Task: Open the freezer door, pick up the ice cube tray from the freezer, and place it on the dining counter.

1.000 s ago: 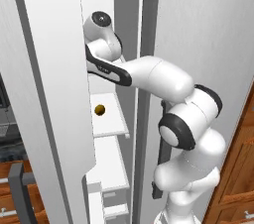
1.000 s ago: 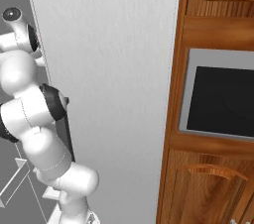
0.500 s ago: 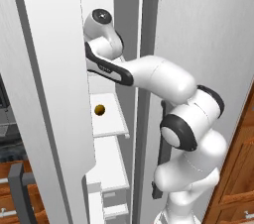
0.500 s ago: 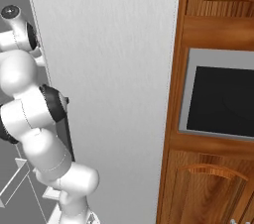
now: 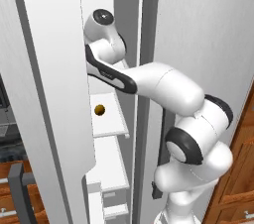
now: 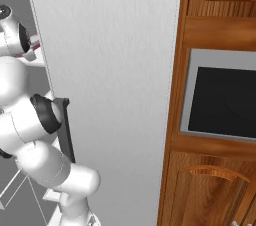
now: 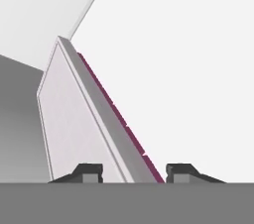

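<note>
1. The ice cube tray (image 7: 74, 119) stands on edge between the gripper's (image 7: 134, 171) two fingertips, inside the freezer (image 5: 106, 114).
2. The jaws straddle the tray's near end; whether they pinch it, I cannot tell.

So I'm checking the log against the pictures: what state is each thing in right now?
freezer door: swung open.
freezer: open, arm reaching inside.
ice cube tray: edge-on between the fingertips.
gripper: jaws straddle the tray, grip unclear.
orange ball: resting on a shelf.
</note>
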### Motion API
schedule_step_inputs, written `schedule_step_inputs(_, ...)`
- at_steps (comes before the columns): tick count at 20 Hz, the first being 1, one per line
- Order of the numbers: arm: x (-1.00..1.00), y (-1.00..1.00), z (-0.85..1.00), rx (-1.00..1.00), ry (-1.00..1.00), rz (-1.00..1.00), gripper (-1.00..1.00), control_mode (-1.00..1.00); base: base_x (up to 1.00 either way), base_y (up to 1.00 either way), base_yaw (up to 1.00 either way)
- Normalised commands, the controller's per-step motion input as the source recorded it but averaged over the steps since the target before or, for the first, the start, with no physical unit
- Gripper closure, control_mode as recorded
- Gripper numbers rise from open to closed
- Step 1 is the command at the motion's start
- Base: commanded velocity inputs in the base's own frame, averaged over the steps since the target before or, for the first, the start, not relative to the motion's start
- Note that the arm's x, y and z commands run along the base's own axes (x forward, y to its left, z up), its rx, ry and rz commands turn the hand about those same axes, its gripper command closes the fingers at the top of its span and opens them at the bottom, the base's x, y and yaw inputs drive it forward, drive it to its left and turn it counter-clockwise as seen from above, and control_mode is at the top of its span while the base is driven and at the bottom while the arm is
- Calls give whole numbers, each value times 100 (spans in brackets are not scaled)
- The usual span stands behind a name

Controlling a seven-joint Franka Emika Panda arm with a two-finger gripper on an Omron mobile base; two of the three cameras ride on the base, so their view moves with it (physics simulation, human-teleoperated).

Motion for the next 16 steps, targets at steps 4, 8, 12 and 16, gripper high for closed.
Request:
schedule_step_inputs(4, -52, -4, 14, 1, 0, 0, 100, -100, 0, 0, 0)
schedule_step_inputs(8, -76, -27, 15, 2, 0, 0, 100, -100, 0, 0, 0)
schedule_step_inputs(12, -57, -56, 7, 1, -1, 6, 100, -100, 0, 0, 0)
schedule_step_inputs(16, -7, -61, 0, 0, -5, 5, 100, -100, 0, 0, 0)
